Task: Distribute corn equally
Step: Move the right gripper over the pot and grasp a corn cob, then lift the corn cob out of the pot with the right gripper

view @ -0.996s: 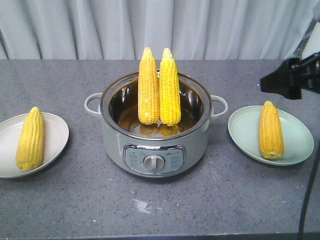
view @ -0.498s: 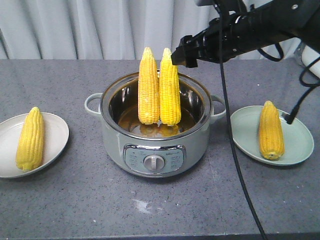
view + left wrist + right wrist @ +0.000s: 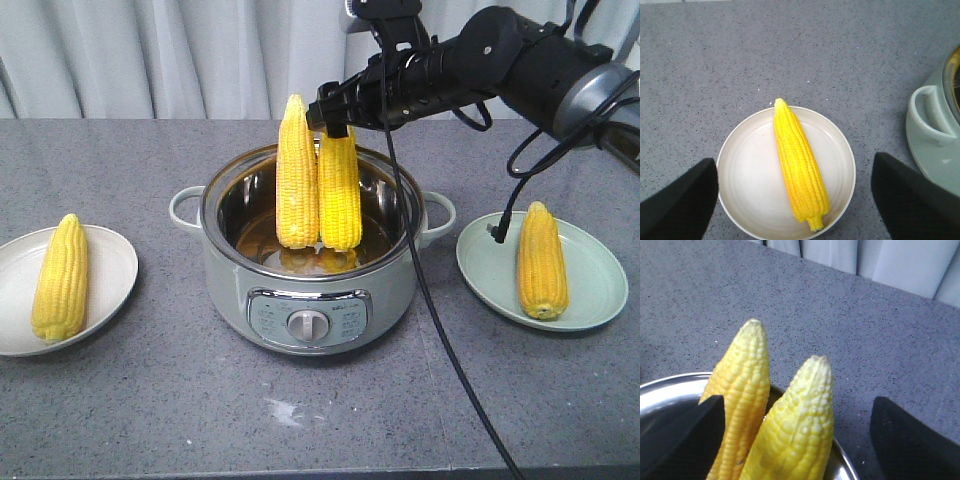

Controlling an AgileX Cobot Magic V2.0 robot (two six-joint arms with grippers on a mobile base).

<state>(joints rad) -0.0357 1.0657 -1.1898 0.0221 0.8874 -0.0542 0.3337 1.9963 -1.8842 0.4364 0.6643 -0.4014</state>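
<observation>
Centrally on the grey speckled tabletop [image 3: 150, 420] stands a pale green electric cooking pot with a shiny steel inner bowl [image 3: 228, 292]. It holds two bright yellow husked corn cobs upright, side by side and touching, points up: the left pot cob [image 3: 296, 175] and the right pot cob [image 3: 341, 195]. To one side lies a round cream plate [image 3: 116, 268] with one yellow cob [image 3: 60, 278] flat on it. To the other side, a round pale green plate [image 3: 592, 280] carries another single cob [image 3: 541, 262], point away from the camera.

The right gripper [image 3: 330, 114], on a black arm [image 3: 470, 60] reaching in from the far right, sits over the tip of the right pot cob. Its wrist view shows the black fingers [image 3: 687, 432] spread wide on either side of both tips, not clamped on anything. The left gripper [image 3: 796, 200] hangs above the cream plate, its fingers likewise wide apart with that plate's cob seen between them. A black cable [image 3: 425, 290] drapes down in front of the pot.

Half a second ago the right gripper was just right of the right pot cob's tip, which was in plain sight; now it has moved left and hides that tip. A second ago only its end showed at the right edge. All four cobs, both plates and the pot lie as before.
</observation>
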